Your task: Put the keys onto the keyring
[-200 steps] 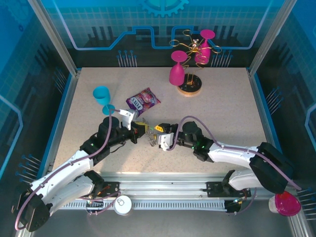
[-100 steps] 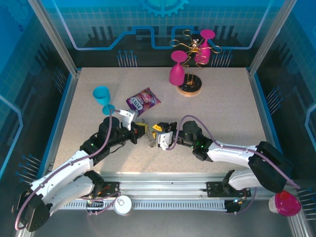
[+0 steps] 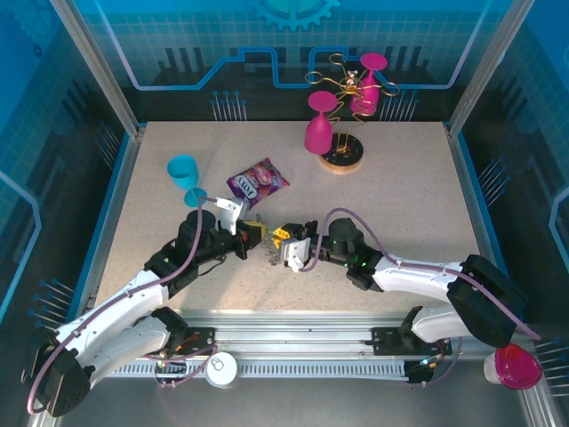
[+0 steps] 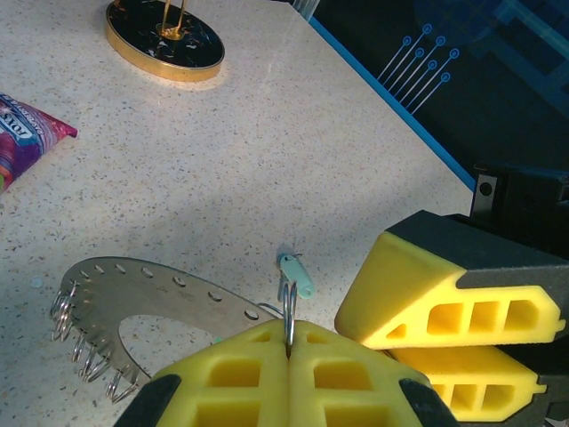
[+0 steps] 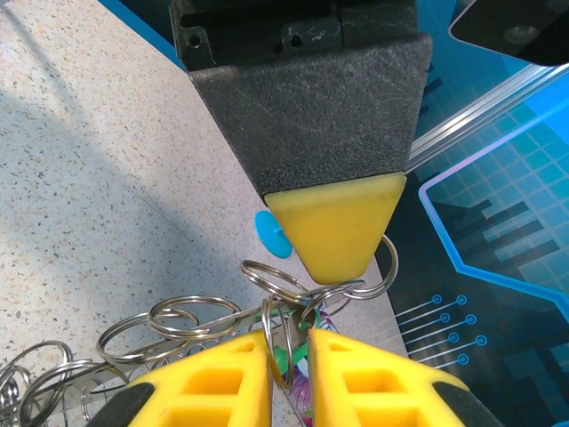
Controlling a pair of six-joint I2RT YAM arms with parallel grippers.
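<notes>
At the near middle of the table, the left gripper is pinched tight on an upright wire loop, with the pale key on the table beyond it. Facing it, the right gripper leaves a narrow gap around a loop; I cannot tell whether it grips. Threading seems in hand, and the next move calls for fine alignment. The keyring hangs in the air just beside. Farther off, the snack packet has large lettering.

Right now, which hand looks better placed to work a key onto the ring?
Likely the right. The left hand is pinched shut on a wire loop, so it's busy steadying. The right hand, jaws slightly apart, sits right at it, free to work.
</notes>
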